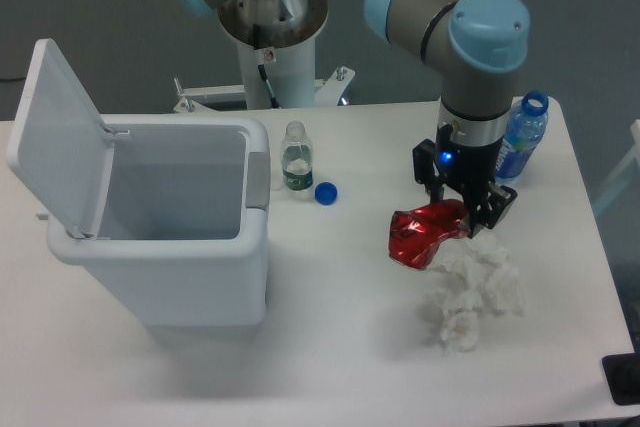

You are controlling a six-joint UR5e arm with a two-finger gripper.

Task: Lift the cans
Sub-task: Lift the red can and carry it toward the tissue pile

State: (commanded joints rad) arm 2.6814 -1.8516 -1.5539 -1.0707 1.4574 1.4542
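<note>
The white surface [330,347] carries everything here. Largest on it is the white bin [165,247] toward the left edge, its lid [55,132] swung up and its mouth open. Near the right edge, toward the front, lies a heap of crumpled white tissue [470,292]. Above it, held in the air, is the crushed red can [425,230], tilted, and my pincer [462,209] is clamped on its upper end. I judge the grasp made and the lift done: next I need a steady carry to the bin, keeping the dented metal from slipping. At the back right corner stands a blue-labelled bottle [520,142]; mid-surface, a small green-labelled bottle [296,159] and a blue cap [325,192].
</note>
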